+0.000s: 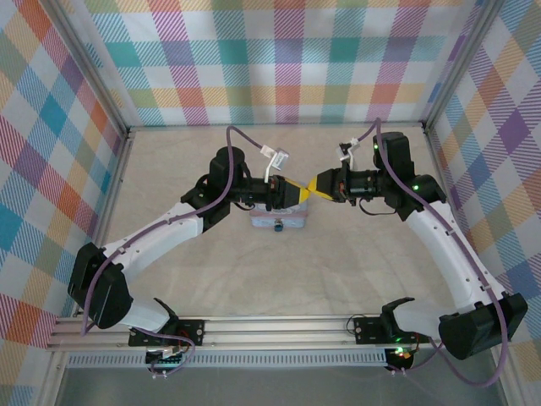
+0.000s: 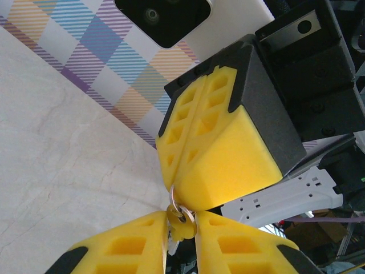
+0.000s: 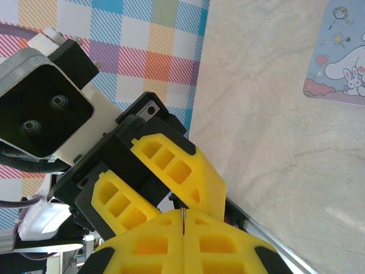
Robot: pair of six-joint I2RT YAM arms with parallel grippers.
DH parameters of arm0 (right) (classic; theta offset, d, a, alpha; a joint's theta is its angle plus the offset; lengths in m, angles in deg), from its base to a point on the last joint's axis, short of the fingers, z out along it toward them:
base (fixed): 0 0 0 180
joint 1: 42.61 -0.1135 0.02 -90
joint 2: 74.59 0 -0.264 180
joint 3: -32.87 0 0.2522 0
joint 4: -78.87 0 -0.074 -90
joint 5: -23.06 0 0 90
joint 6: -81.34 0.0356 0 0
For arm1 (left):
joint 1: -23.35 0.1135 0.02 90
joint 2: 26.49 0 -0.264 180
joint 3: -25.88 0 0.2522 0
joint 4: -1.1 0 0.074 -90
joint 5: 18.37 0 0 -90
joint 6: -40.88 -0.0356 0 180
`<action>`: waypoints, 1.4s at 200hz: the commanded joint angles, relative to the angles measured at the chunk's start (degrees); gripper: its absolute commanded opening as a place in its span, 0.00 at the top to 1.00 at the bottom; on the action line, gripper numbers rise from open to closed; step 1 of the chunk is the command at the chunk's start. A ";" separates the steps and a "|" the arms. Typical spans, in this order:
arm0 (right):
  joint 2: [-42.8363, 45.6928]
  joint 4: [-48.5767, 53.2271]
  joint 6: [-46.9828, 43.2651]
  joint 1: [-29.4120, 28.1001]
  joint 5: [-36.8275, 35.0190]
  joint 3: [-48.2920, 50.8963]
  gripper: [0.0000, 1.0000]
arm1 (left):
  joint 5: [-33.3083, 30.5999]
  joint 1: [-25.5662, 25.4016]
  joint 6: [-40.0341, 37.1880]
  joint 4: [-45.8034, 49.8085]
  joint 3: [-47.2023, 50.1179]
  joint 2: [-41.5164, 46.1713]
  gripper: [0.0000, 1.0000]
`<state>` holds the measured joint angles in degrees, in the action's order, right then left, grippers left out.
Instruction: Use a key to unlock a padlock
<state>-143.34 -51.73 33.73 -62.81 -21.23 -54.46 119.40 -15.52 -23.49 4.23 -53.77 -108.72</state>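
Left hand (image 2: pixel 181 228) and right hand (image 3: pixel 183 220) pinch, seemingly, one key (image 2: pixel 183 217).

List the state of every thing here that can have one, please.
padlock: on the tin box front; locked or not, too small to tell.
key ring: in the air, not at the padlock.
right fingers: shut on the key ring.
left fingers: close around the key ring; grip unclear.

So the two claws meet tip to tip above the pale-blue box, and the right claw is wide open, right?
No: the right claw is shut, pinching a thin metal piece, as the right wrist view shows. The claws do meet above the pale-blue box.
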 commanded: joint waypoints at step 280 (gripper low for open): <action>6.65 -18.83 -2.81 -1.58 10.95 10.32 0.63 | 8.88 -0.24 -4.37 8.78 -5.04 3.40 1.00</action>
<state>-137.64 -65.61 30.34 -63.53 -14.80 -44.93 126.31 -15.56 -27.53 12.12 -56.83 -106.76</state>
